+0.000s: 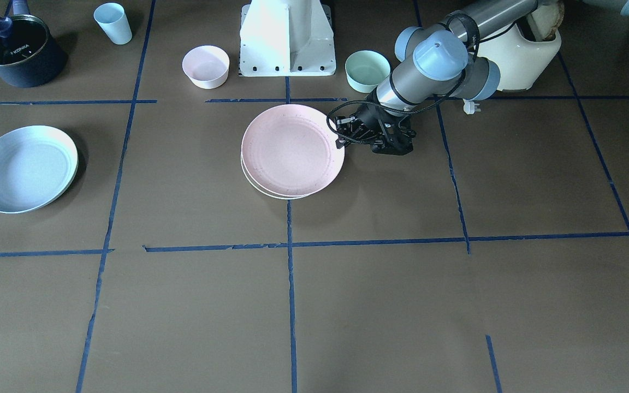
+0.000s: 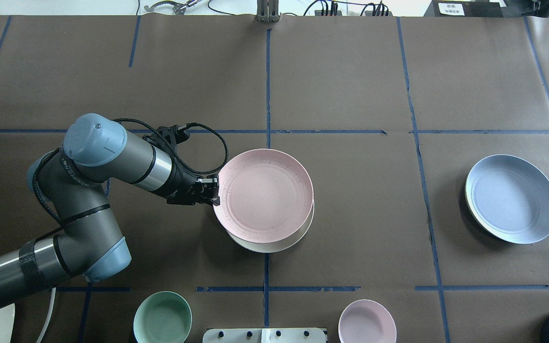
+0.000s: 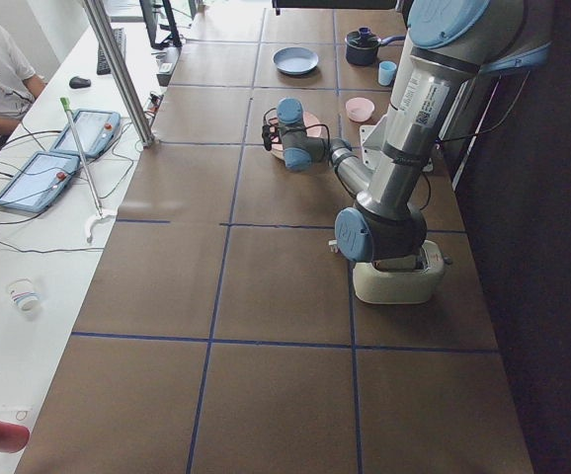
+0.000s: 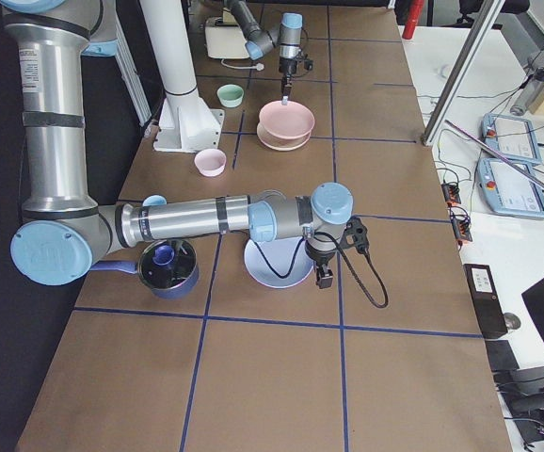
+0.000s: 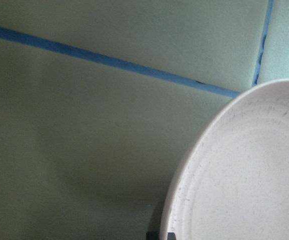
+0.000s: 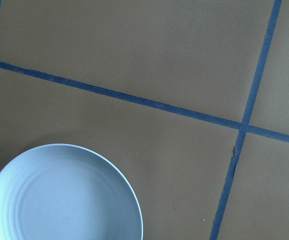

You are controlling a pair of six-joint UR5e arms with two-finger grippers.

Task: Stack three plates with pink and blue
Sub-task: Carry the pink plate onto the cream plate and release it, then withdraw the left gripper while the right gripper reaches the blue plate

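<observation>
My left gripper (image 1: 342, 137) (image 2: 212, 190) is shut on the near rim of the pale pink plate (image 1: 291, 150) (image 2: 265, 195). The pink plate sits slightly offset over the cream-white plate (image 1: 271, 192) (image 2: 274, 244) at the table's middle; its rim (image 5: 224, 175) fills the left wrist view. The light blue plate (image 1: 24, 168) (image 2: 513, 199) (image 6: 59, 195) lies alone on the robot's right side. My right gripper (image 4: 324, 278) shows only in the exterior right view, hanging beside the blue plate (image 4: 274, 264); it is wide open.
A small pink bowl (image 1: 206, 66) and a mint-green bowl (image 1: 367, 71) stand either side of the robot base (image 1: 287, 38). A dark pot (image 1: 19, 52) and a light blue cup (image 1: 113, 23) stand at the back on the robot's right. A white appliance (image 1: 522, 54) stands behind the left arm.
</observation>
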